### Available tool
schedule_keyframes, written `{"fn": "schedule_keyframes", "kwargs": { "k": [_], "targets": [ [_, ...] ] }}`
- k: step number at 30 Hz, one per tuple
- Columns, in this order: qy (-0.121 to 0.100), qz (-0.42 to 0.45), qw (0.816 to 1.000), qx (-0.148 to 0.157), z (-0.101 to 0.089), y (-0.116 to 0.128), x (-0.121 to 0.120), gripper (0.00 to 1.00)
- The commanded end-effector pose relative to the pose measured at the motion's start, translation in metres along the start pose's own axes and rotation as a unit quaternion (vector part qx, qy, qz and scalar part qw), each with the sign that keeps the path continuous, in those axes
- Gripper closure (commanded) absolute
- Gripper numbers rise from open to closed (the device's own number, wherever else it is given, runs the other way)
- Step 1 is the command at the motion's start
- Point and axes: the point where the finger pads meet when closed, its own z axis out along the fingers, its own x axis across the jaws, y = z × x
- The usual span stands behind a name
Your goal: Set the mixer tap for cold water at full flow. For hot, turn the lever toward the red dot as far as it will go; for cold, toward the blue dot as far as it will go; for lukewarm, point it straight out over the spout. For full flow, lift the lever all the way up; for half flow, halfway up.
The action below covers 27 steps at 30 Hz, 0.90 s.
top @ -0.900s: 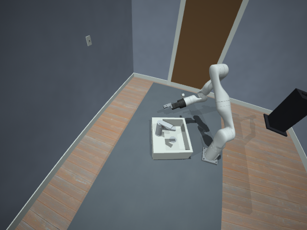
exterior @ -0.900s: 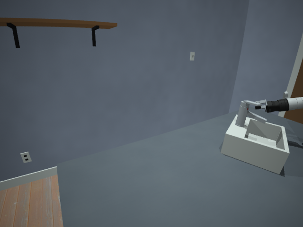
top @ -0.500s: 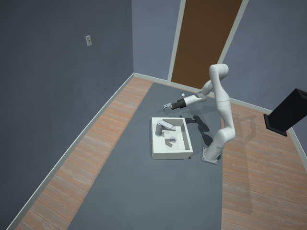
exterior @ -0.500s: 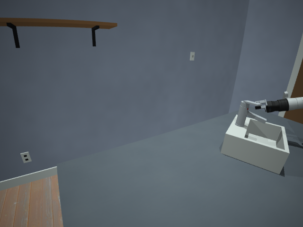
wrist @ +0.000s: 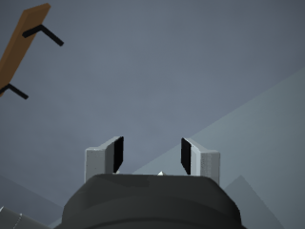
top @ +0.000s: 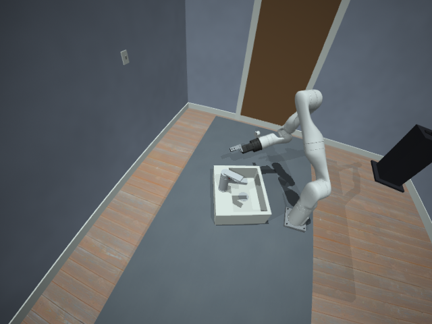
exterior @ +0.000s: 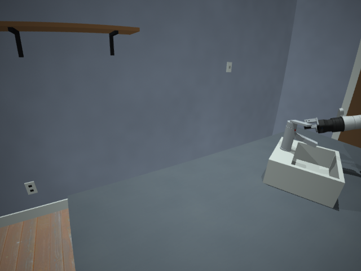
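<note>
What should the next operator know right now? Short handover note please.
Gripper: open, holding nothing; in the wrist view only wall and floor show between its fingers.
Tap: stands at the back of the white sink. Its lever looks near level, roughly over the spout, so not raised.
Position: in the top view the gripper sits beyond the sink's far edge, apart from the lever; the exterior view's overlap with the lever tip looks like line of sight only.
Done: nothing set yet.
Left: reach the lever, swing it fully to the blue dot, lift it all the way up.
</note>
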Motion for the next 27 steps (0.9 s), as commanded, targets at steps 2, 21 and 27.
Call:
{"fn": "schedule_keyframes", "kwargs": {
  "k": [2, 21, 27],
  "targets": [
    [-0.003, -0.023, 1.0, 0.007, -0.005, -0.011, -0.009, 0.0],
    [-0.03, -0.244, 0.968, 0.048, -0.051, -0.081, -0.098, 0.0],
    [-0.03, -0.244, 0.968, 0.048, -0.051, -0.081, -0.098, 0.0]
  ]
}}
